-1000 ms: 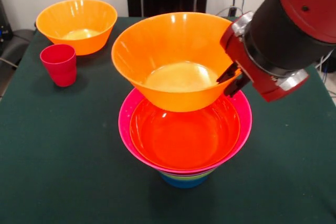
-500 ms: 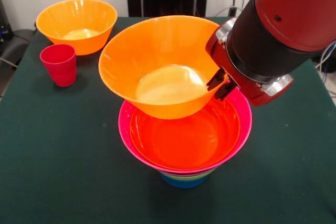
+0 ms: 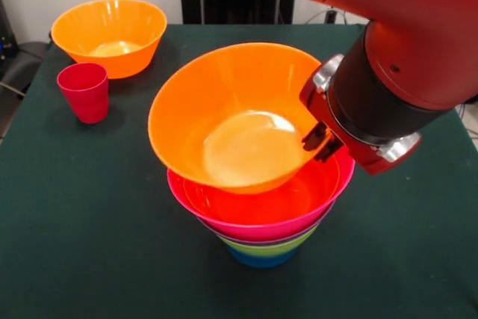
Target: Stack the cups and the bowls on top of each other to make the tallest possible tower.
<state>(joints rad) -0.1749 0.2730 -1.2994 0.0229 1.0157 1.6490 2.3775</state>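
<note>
A dark green counter point(image 3: 82, 244) fills most of the front view, seen from across it. From the upper right, a thick red and black robot arm point(image 3: 403, 50) reaches down and inward, covering much of that corner.

At the arm's end, the claw point(image 3: 323, 142) is clenched on the right-hand rim of a large yellow-orange bowl point(image 3: 231, 121). This bowl is tilted, its opening turned toward the camera and slightly left, so its pale glossy floor shows. Its lower edge sits down inside the top of the tower point(image 3: 261, 222), which stands on the counter at centre, a little toward the near edge.

The tower is a nested stack that widens upward. Its top visible layers are a wide orange bowl point(image 3: 299, 196) resting inside a large pink bowl point(image 3: 254, 225). Under the pink bowl a thin purple edge is just visible, then a lime green bowl point(image 3: 272, 248), and at the very bottom a small blue bowl point(image 3: 260, 261) touching the counter.

At the far left corner of the counter stands a second large yellow-orange bowl point(image 3: 109, 35), upright, well apart from the tower. Just in front of it and slightly left stands a small red cup point(image 3: 84, 92), upright, with its opening facing up, close to that bowl; contact between them cannot be told.
</note>
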